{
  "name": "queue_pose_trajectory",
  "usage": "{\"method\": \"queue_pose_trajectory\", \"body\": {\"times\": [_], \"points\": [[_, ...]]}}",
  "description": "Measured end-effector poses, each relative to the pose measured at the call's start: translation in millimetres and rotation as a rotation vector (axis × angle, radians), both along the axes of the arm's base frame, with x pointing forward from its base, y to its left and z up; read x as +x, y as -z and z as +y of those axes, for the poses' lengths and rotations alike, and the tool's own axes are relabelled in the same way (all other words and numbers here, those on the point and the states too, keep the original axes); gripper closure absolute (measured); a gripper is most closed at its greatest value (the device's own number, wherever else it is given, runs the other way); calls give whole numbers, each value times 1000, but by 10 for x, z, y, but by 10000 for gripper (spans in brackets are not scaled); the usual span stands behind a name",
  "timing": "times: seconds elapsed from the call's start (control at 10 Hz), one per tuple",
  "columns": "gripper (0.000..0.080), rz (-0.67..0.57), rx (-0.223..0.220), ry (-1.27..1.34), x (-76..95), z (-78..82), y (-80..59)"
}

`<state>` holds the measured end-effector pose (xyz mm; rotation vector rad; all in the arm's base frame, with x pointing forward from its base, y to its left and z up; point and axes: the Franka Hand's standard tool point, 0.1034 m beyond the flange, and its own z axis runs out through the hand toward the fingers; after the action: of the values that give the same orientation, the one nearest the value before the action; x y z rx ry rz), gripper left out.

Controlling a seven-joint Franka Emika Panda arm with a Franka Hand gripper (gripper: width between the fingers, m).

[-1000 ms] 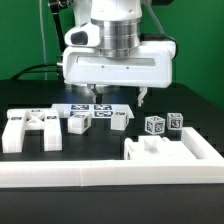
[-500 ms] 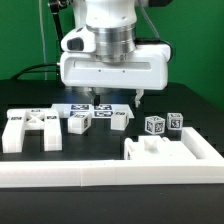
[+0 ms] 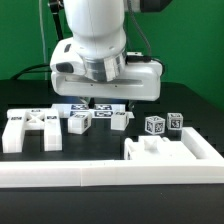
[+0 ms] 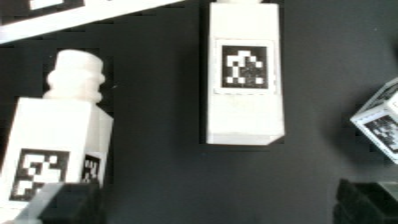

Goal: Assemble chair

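Loose white chair parts lie on the black table. A cross-braced piece (image 3: 28,129) sits at the exterior view's left, two tagged leg blocks (image 3: 80,121) (image 3: 120,118) in the middle, two small cubes (image 3: 155,125) (image 3: 176,121) to the right, and a flat panel (image 3: 165,150) in front. My gripper (image 3: 108,103) hangs just above the leg blocks, open and empty. In the wrist view one tagged leg (image 4: 244,75) lies ahead of the gripper (image 4: 217,205). A second leg with a round peg (image 4: 63,130) lies beside one dark finger (image 4: 68,205).
The long white border frame (image 3: 100,176) runs along the front of the table. The marker board (image 3: 62,108) lies flat behind the leg blocks, partly hidden by the hand. A tagged cube (image 4: 379,125) shows at the wrist view's edge.
The hand has tilted, shifted toward the exterior view's left and come lower over the leg blocks. The jaws stayed open. No part has moved.
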<state>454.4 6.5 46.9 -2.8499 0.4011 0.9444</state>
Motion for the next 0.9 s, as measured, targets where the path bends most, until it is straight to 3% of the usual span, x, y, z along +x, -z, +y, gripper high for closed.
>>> {"method": "queue_pose_trajectory", "body": {"times": [0.3, 0.9], "points": [[150, 209, 46, -20, -39, 46, 52], [150, 255, 48, -27, -82, 127, 169]]}}
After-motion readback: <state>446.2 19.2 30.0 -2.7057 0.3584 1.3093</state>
